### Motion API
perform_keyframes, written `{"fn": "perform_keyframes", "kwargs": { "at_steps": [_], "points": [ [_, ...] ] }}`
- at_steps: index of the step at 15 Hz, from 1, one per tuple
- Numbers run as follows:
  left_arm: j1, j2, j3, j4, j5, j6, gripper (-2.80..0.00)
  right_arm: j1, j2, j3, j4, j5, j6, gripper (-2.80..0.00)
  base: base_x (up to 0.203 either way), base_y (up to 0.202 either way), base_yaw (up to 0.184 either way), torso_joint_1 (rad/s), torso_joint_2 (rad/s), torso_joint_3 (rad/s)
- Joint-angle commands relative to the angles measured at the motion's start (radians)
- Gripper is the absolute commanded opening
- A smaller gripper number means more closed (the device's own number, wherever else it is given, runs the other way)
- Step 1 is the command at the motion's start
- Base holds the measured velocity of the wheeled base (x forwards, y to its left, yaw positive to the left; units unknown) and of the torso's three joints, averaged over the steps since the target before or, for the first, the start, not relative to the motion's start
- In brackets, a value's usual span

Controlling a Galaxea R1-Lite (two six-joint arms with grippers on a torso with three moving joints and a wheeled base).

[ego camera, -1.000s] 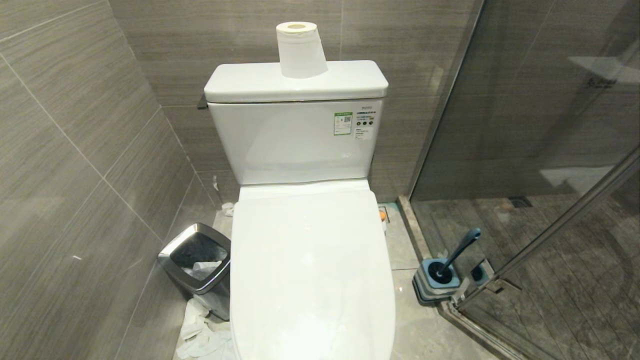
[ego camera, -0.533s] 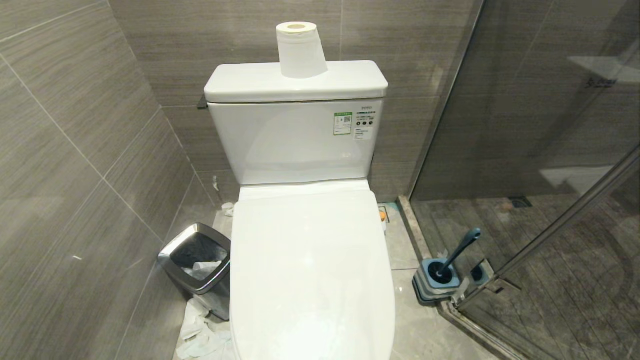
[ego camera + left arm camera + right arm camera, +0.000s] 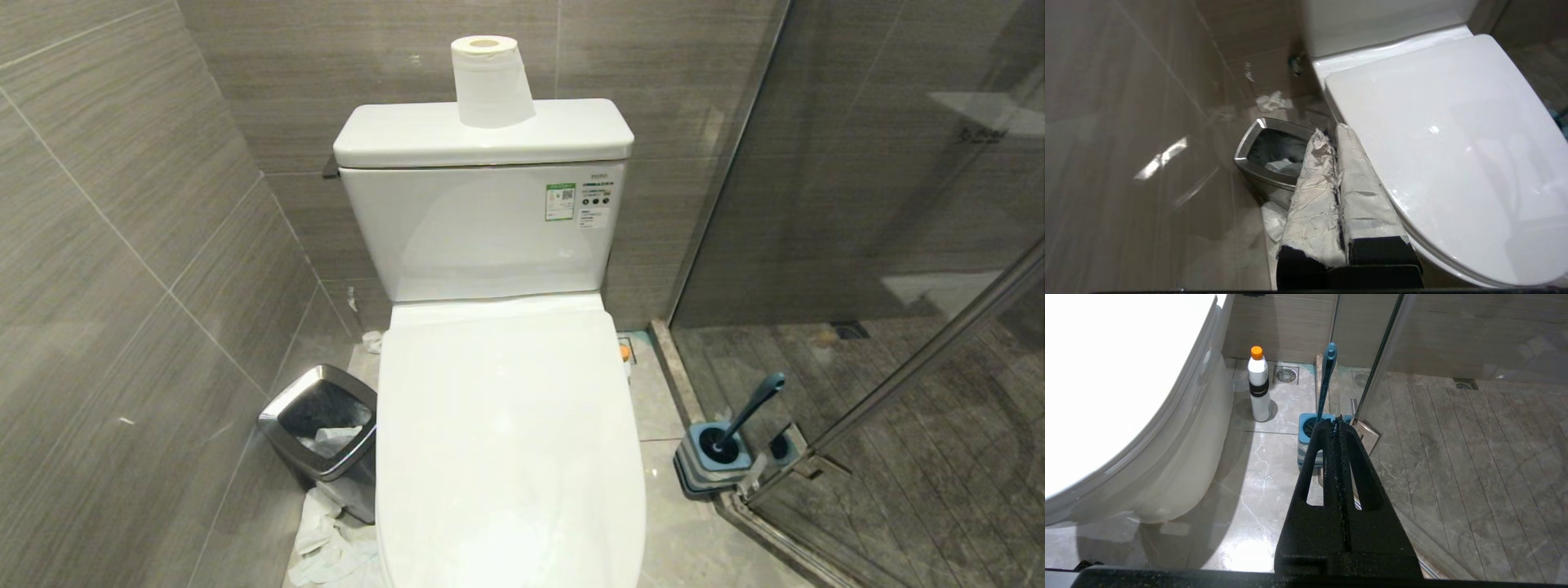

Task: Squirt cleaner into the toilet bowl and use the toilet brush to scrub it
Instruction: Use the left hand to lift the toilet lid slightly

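The white toilet (image 3: 482,229) stands with its lid (image 3: 506,441) down, so the toilet bowl is hidden. A cleaner bottle shows beside the toilet's right side. The toilet brush (image 3: 755,404) leans in its blue-grey holder (image 3: 714,461) on the floor right of the toilet; its slate-blue handle (image 3: 1326,384) rises ahead of my right gripper (image 3: 1336,421), which is shut and empty. My left gripper (image 3: 1331,132), its fingers wrapped in white tape, is shut and empty beside the lid's (image 3: 1445,134) left edge, above the bin. Neither arm appears in the head view.
A steel bin (image 3: 322,425) with paper scraps (image 3: 326,547) around it sits left of the toilet. A white bottle with an orange cap (image 3: 1259,388) stands by the toilet's right side. A paper roll (image 3: 490,82) tops the tank. A glass shower door (image 3: 898,245) closes off the right.
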Motion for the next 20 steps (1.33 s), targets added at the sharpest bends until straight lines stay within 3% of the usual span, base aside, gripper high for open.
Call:
{"fn": "perform_keyframes", "kwargs": {
  "at_steps": [1,2,5,9,11,13,16,20],
  "points": [
    [-0.015,0.243,-0.072,-0.001,-0.038,-0.027,-2.80,0.000,0.002,0.000,0.000,0.000,-0.001,-2.80,0.000,0.000,0.000,0.000,0.00,0.000],
    [-0.018,0.319,-0.106,-0.002,-0.069,-0.066,-2.80,0.000,0.002,0.000,0.001,0.000,-0.001,-2.80,0.000,0.000,0.000,0.000,0.00,0.000],
    [-0.017,0.581,-0.218,-0.043,-0.218,-0.285,-2.80,0.000,0.002,0.000,0.000,0.000,-0.001,-2.80,0.000,0.000,0.000,0.000,0.00,0.000],
    [0.089,0.887,-0.244,-0.338,-0.632,-0.435,-2.80,0.000,0.002,0.000,0.000,0.000,-0.001,-2.80,0.000,0.000,0.000,0.000,0.00,0.000],
    [0.156,0.999,-0.244,-0.427,-0.871,-0.501,-2.80,0.000,0.002,0.000,0.000,0.000,-0.001,-2.80,0.000,0.000,0.000,0.000,0.00,0.000],
    [0.237,1.084,-0.241,-0.484,-1.020,-0.523,-2.80,0.000,0.002,0.000,0.000,0.000,-0.001,-2.80,0.000,0.000,0.000,0.000,0.00,0.000],
    [0.298,1.141,-0.208,-0.509,-1.049,-0.482,-2.80,0.000,0.002,0.000,0.001,0.000,-0.001,-2.80,0.000,0.000,0.000,0.000,0.00,0.000],
    [0.273,1.151,-0.186,-0.509,-1.042,-0.427,-2.80,0.000,0.002,0.000,0.000,0.000,-0.001,-2.80,0.000,0.000,0.000,0.000,0.00,0.000]
  ]
}}
